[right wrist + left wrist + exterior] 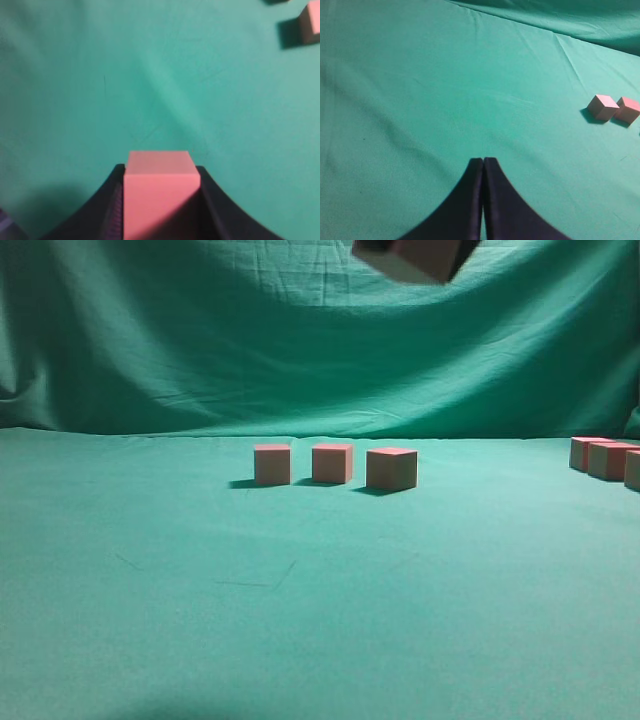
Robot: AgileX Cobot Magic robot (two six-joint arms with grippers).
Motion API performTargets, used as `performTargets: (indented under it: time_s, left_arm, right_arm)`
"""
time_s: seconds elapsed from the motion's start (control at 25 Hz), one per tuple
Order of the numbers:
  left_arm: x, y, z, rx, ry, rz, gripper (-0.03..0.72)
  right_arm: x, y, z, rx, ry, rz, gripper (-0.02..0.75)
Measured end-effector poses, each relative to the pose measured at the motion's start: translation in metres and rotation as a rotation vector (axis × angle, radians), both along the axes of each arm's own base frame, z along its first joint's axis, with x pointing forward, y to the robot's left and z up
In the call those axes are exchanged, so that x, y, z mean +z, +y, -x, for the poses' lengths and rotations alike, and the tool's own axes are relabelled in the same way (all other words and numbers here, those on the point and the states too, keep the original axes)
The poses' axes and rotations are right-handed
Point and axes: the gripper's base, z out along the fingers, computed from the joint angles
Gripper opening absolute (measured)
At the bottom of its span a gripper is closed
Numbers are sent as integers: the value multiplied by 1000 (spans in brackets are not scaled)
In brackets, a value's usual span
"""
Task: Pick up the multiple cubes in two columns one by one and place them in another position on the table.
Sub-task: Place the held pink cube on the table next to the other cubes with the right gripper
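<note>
Item one: I am keeping the left gripper (483, 162) high over the bare table (150, 590), fingers pressed together. Item two: three cubes (332, 464) are sitting in a row mid-table. Item three: my right gripper (162, 172) is pinching one cube (159, 195) high above. Item four: more cubes (605, 459) are waiting far right.

You've got seven cubes (334, 464) showing: three mid-table, three at the far right edge (605, 458), one held aloft (415, 257). Two grippers.
</note>
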Motion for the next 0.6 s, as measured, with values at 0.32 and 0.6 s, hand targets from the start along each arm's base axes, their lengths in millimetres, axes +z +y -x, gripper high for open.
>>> performTargets:
  time_s: [0.32, 0.6]
  left_arm:
    - [0, 0, 0, 0, 0, 0, 0]
    - [0, 0, 0, 0, 0, 0, 0]
  right_arm:
    - [-28, 53, 23, 136, 43, -14, 267]
    - [-19, 103, 5, 191, -10, 48, 267]
